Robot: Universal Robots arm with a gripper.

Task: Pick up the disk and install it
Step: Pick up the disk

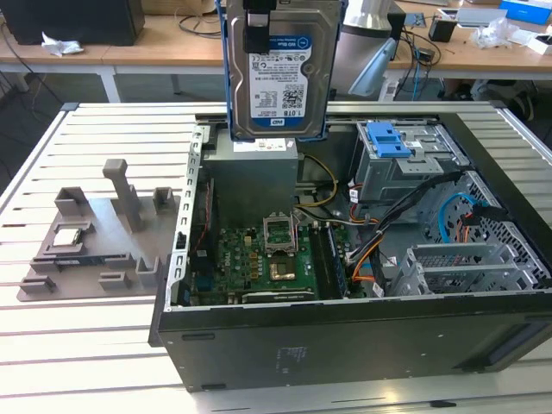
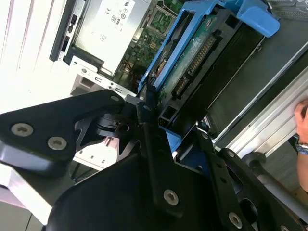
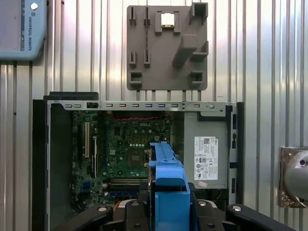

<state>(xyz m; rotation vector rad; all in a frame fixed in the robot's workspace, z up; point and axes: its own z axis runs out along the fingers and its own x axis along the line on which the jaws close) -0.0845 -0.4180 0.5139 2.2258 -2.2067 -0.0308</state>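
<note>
- The gripper (image 3: 168, 211) is closed narrowly on the disk (image 1: 278, 86). In the first wrist view its black fingers (image 3: 137, 208) press on either side of the disk's blue bracket.
- In the exterior view the disk hangs upright from the gripper with its white-and-blue label facing the camera. It is clear of everything beneath it.
- In the second wrist view the disk's connector edge and green circuit board (image 2: 195, 50) run away from the gripper, framed by the blue bracket.
- Directly below the gripper lies the open computer case (image 1: 345, 336), resting on its side on the slatted metal bench (image 1: 86, 345).
- Below the held disk inside the case are the grey power supply (image 3: 204, 154) and, beside it, the green motherboard (image 3: 130, 144).
- A metal drive cage with a blue latch piece (image 1: 388, 138) sits in the case, lower than the gripper and off to the exterior view's right.
- Beyond the case wall, well apart from the gripper, a grey fixture plate (image 3: 166, 62) lies on the bench with a small square processor chip (image 3: 167, 19) in one recess.
</note>
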